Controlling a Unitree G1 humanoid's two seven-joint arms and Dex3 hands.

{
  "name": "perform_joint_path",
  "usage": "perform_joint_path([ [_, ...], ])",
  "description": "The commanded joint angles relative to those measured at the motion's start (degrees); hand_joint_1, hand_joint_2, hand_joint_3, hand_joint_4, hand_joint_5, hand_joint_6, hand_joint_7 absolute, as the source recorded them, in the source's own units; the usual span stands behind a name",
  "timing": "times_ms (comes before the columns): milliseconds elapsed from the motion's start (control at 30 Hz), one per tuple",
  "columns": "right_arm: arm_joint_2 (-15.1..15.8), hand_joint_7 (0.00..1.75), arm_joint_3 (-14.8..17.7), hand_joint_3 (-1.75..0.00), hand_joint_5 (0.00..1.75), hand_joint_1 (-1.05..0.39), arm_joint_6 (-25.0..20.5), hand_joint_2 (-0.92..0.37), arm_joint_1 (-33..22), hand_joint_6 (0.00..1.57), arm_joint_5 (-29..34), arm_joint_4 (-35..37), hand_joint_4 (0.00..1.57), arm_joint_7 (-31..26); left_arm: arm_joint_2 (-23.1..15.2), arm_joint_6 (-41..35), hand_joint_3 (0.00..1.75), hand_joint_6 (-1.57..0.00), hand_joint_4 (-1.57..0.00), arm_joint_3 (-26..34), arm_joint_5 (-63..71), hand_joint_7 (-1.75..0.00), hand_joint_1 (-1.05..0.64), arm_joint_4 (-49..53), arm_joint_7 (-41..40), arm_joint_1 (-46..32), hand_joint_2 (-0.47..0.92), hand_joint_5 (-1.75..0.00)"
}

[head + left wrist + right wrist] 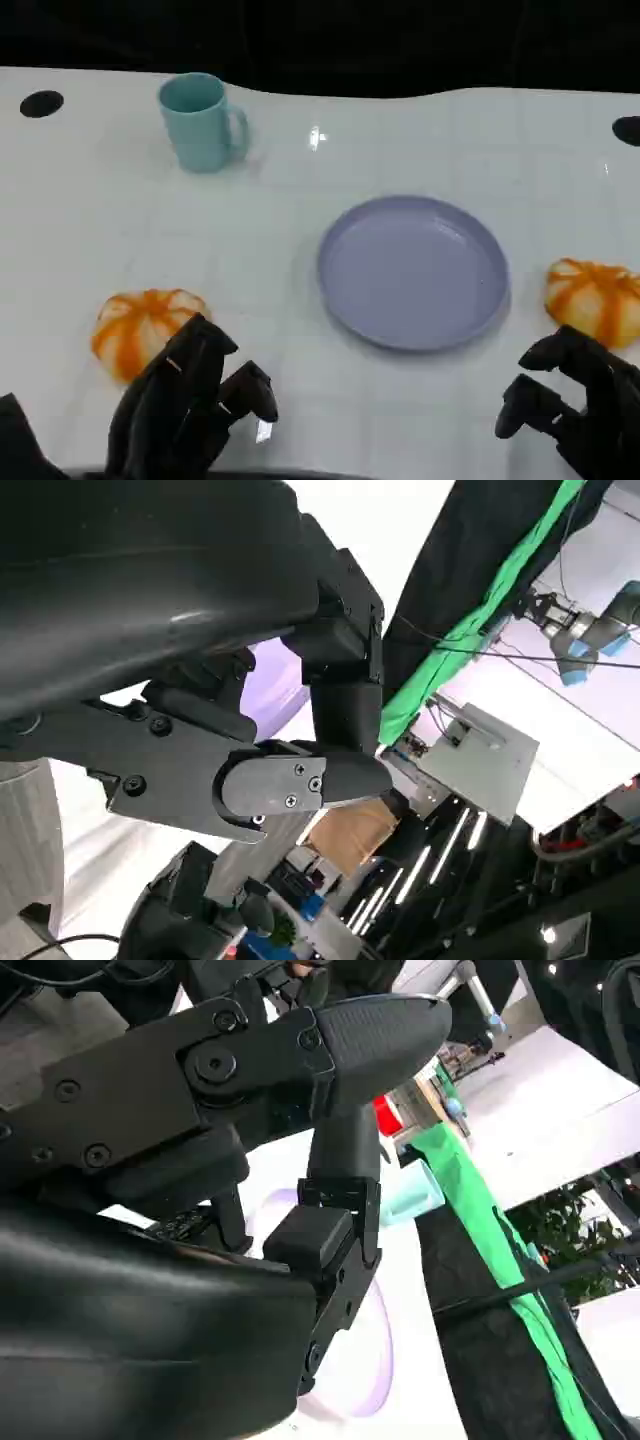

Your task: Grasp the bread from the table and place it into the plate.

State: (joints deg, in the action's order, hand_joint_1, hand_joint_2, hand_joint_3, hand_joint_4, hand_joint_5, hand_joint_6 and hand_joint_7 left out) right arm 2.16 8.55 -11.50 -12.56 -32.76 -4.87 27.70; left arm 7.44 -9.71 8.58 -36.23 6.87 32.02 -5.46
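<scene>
the left hand (190, 405), holding nothing with fingers loosely apart, hovers beside the bread (143, 328), ready to grasp it for the plate (413, 270).

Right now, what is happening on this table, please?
A humanoid robot is about to put bread on the round lilac plastic plate, which has nothing on it yet. Its left robot hand hovers right by the orange-striped bread roll on the left, holding nothing. Its right robot hand sits near a second striped roll. A teal ceramic mug stands behind.
</scene>
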Motion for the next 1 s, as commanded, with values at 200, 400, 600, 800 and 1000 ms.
perform_joint_path([
  [200,0.3,1.08,0.1,-0.18,1.55,-0.53,-0.3,-0.92,-0.2,0.8,-0.2,-0.9,0.74,-0.3,-0.8,0.5,0.39,-0.59,-0.8,0.4,0.2,-1.75,-0.55,0.1,0.2,-0.2,0.92,-1.75],
  [400,0.1,1.08,0.1,-0.18,1.55,-0.53,0.0,-0.92,-0.2,0.79,-0.3,-0.8,0.73,-0.1,-0.9,0.3,0.4,-0.58,-0.8,0.5,-0.1,-1.75,-0.55,0.4,0.7,0.0,0.92,-1.75],
  [600,0.2,1.08,0.0,-0.18,1.56,-0.53,-0.1,-0.92,-0.1,0.8,-0.1,-0.8,0.73,-0.2,-1.3,0.7,0.4,-0.57,-0.78,0.4,-0.1,-1.75,-0.54,0.6,1.8,0.2,0.92,-1.75],
  [800,-0.3,1.08,-0.2,-0.18,1.56,-0.53,0.2,-0.92,0.0,0.79,0.1,-0.5,0.72,-0.5,-3.4,-0.7,0.34,-0.63,-0.66,0.3,0.0,-1.04,-0.53,-0.4,2.6,0.8,0.92,-1.55],
  [1000,-0.6,1.07,-0.7,-0.17,1.56,-0.53,0.5,-0.92,0.5,0.79,0.5,-0.2,0.72,-0.8,-5.8,2.9,0.09,-0.71,-0.62,-1.4,6.5,-0.1,-0.44,-4.6,0.0,0.3,0.92,-0.8],
])
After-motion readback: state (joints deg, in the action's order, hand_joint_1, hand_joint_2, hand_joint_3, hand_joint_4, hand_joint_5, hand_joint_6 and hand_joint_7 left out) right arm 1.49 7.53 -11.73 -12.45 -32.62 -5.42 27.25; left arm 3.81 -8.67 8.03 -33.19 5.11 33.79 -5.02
